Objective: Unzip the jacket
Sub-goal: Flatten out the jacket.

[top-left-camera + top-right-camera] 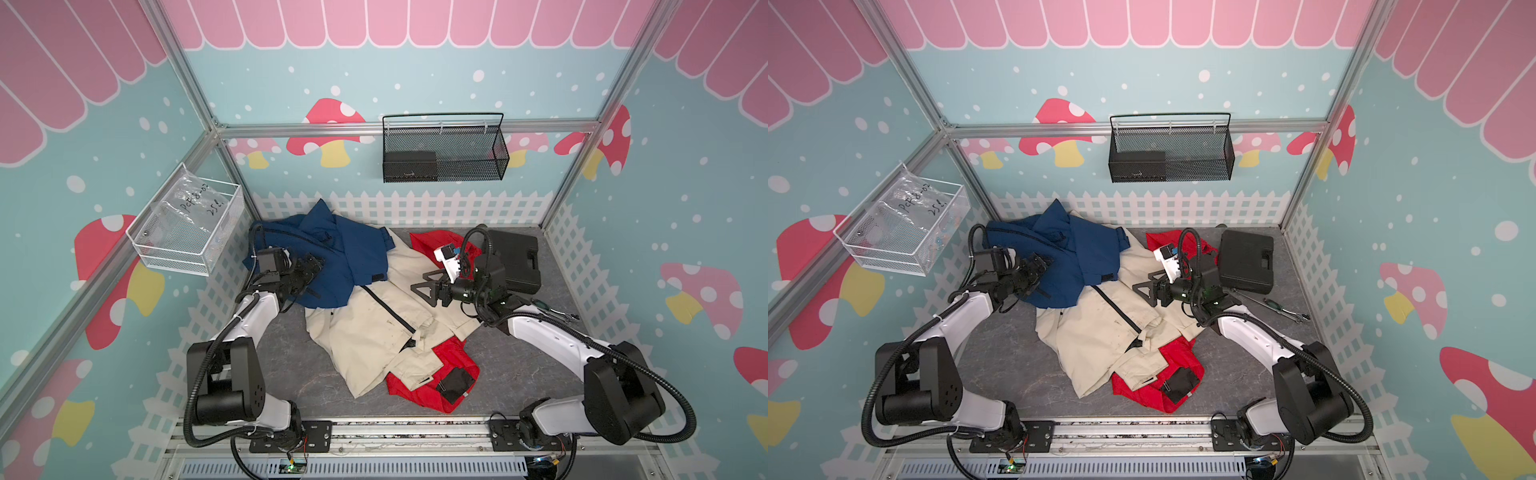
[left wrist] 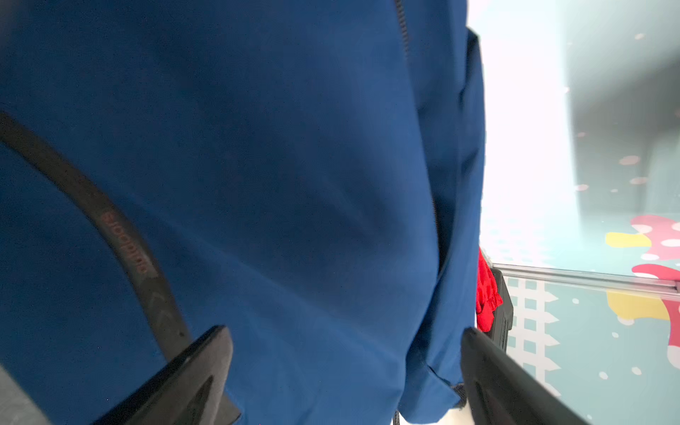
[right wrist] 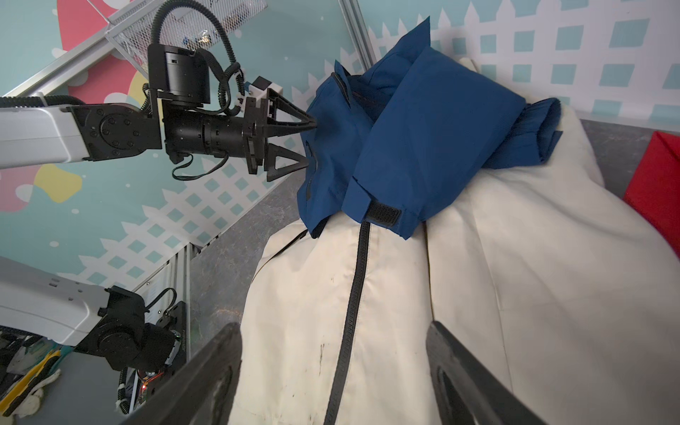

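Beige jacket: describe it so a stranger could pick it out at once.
On the grey tabletop, three jackets lie heaped. The beige jacket is the middle layer, under the blue jacket and over the red jacket. Only it is pale, with a black zipper down its front.

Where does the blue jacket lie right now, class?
In both top views the blue jacket lies at the back left of the table, draped over the upper end of the beige jacket, with the open left pincer at its edge.
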Motion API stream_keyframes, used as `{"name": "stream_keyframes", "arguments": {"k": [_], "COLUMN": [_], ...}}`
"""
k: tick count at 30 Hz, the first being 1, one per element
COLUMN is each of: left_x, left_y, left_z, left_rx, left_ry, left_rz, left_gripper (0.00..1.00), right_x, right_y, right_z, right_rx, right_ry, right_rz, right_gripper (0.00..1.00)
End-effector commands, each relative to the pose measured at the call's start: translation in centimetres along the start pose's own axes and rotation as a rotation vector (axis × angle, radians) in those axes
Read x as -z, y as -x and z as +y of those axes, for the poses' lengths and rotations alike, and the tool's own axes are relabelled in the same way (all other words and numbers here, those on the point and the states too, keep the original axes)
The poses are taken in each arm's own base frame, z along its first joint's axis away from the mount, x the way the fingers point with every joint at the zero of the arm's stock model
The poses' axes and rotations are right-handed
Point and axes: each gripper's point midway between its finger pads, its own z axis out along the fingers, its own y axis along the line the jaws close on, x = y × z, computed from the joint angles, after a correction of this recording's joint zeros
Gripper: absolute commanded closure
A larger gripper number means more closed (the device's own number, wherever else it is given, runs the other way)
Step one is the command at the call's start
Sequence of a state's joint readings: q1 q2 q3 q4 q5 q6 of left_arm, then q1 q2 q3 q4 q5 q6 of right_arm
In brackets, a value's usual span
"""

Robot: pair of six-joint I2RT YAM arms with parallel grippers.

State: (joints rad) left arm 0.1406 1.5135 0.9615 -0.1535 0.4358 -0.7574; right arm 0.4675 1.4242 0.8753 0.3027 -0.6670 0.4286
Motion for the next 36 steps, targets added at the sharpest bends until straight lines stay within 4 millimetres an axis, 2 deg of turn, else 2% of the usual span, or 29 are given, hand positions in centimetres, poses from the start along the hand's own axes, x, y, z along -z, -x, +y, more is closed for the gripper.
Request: {"name": "stream_keyframes", "arguments": {"k": [1, 7, 9, 14, 18, 23, 30, 34, 36], "left_x": [-1.2, -2.9, -3.1, -3.0, -2.4, -0.9, 0.9, 1.3, 1.5], "left_y": [-0.4, -0.9, -0.9, -0.8, -1.0, -1.3, -1.6, -1.8, -1.8], "left_z": [-0.5, -0.2, -0.3, -1.0, -1.6, -2.0, -2.1, -2.3, -2.3], "left_rx": [0.036, 0.023, 0.018, 0.004, -0.016, -0.052, -0.066, -0.077, -0.08], "left_ry": [-0.012, 0.008, 0.004, -0.019, -0.037, -0.027, -0.033, -0.043, -0.041], "left_rz": [0.054, 0.092, 0.099, 0.111, 0.131, 0.128, 0.122, 0.132, 0.132], "left_gripper": [0.03, 0.15, 0.26, 0.82, 1.0, 1.0, 1.0, 1.0, 1.0], "right_x": [-1.3, -4.0, -5.0, -7.2, -9.2, -11.0, -13.9, -15.5, -16.2], "right_y": [0.7, 0.6, 0.5, 1.0, 1.0, 1.7, 0.1, -0.6, -0.6], "right_z": [0.3, -0.1, -0.5, -2.3, -3.6, -4.6, -6.4, -6.2, -5.8], "right_rx": [-0.014, -0.039, -0.061, -0.117, -0.175, -0.296, -0.453, -0.5, -0.497], "right_ry": [0.009, 0.034, 0.038, 0.019, 0.023, 0.041, 0.01, 0.019, 0.036], "right_rz": [0.001, 0.023, 0.024, 0.005, -0.007, -0.059, -0.061, -0.054, -0.05], "right_gripper": [0.2, 0.2, 0.2, 0.23, 0.25, 0.31, 0.39, 0.43, 0.49]}}
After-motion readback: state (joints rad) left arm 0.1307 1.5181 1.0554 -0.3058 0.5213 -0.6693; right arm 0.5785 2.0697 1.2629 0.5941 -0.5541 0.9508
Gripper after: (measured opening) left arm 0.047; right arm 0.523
